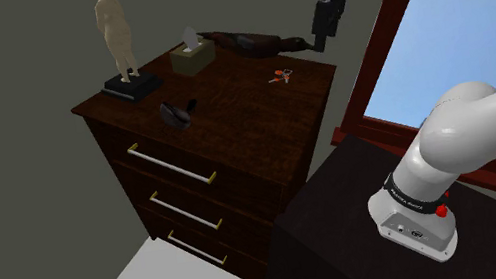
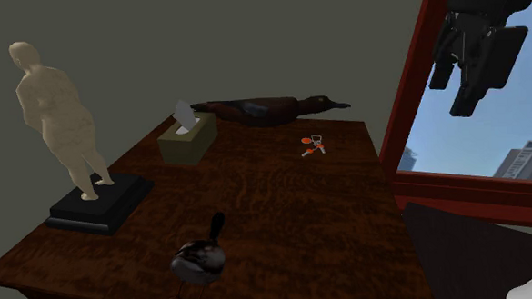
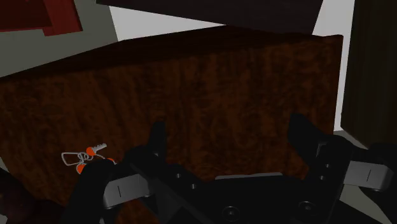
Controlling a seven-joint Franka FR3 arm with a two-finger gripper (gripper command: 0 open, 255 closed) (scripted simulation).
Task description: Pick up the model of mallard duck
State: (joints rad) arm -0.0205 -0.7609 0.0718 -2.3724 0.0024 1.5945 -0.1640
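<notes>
The mallard duck model (image 1: 243,41) (image 2: 267,108) is long and dark brown, with a darker head and beak. It lies along the back edge of the dark wooden dresser top (image 1: 232,115) (image 2: 285,216), behind the tissue box. My black gripper (image 1: 320,42) (image 2: 453,90) (image 3: 229,133) hangs open in the air above the dresser's window-side edge, past the duck's beak end and higher than it. Nothing is between the fingers. In the wrist view the fingers stand apart over the dresser top (image 3: 242,83).
A pale human statue (image 1: 117,32) (image 2: 58,115) on a black base, a tissue box (image 1: 192,56) (image 2: 188,138), orange-tagged keys (image 1: 279,77) (image 2: 313,148) (image 3: 86,158) and a small dark bird-like figure (image 1: 176,114) (image 2: 200,255) share the top. A red-framed window (image 1: 392,31) (image 2: 415,93) stands beside the dresser.
</notes>
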